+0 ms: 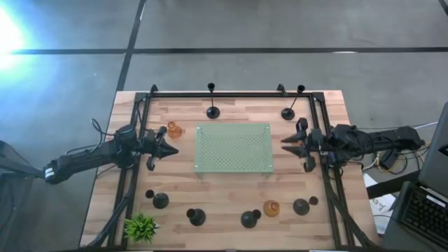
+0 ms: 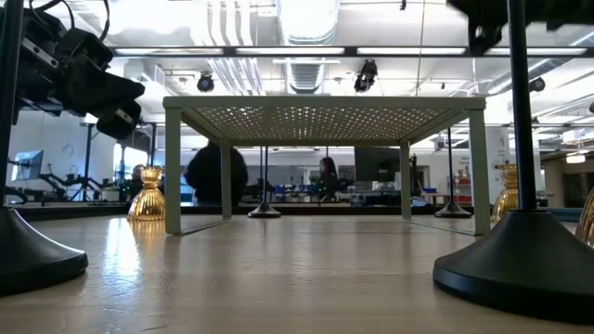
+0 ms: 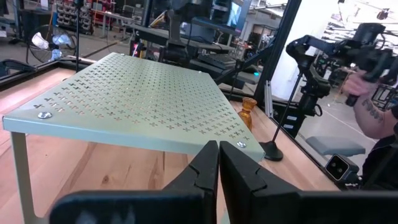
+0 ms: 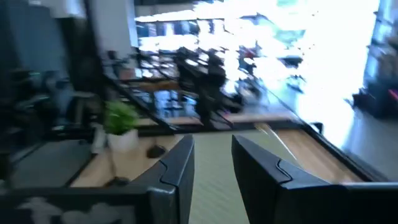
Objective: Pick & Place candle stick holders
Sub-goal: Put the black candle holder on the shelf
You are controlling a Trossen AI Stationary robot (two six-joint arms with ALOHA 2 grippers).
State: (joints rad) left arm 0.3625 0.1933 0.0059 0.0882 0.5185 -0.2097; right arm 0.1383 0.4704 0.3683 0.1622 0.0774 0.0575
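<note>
Your candle stick holders all stand upright, stems straight up from round bases. Two tall black ones sit along the far edge of the desk [image 1: 231, 210]: one [image 1: 212, 112] off the mat's far-left corner, one [image 1: 288, 113] off its far-right corner. One amber holder [image 1: 173, 129] stands just beside your left gripper [image 1: 168, 148], between it and the far edge. Another amber one stands right of the mat, beneath your right gripper. The rest line the near edge: black holders [image 1: 160, 201], [image 1: 197, 217], [image 1: 249, 220], [image 1: 301, 206] and a third amber one [image 1: 271, 208].

The pale green perforated mat [image 1: 233, 147], raised on legs, fills the middle, right between your two grippers. A small green plant [image 1: 141, 227] sits at the near-left corner.

Your left gripper's fingers [image 3: 205, 174] are pressed together, empty. Your right gripper [image 1: 292, 145] hangs at the mat's right edge, fingers [image 4: 180, 168] slightly apart, nothing between them.
</note>
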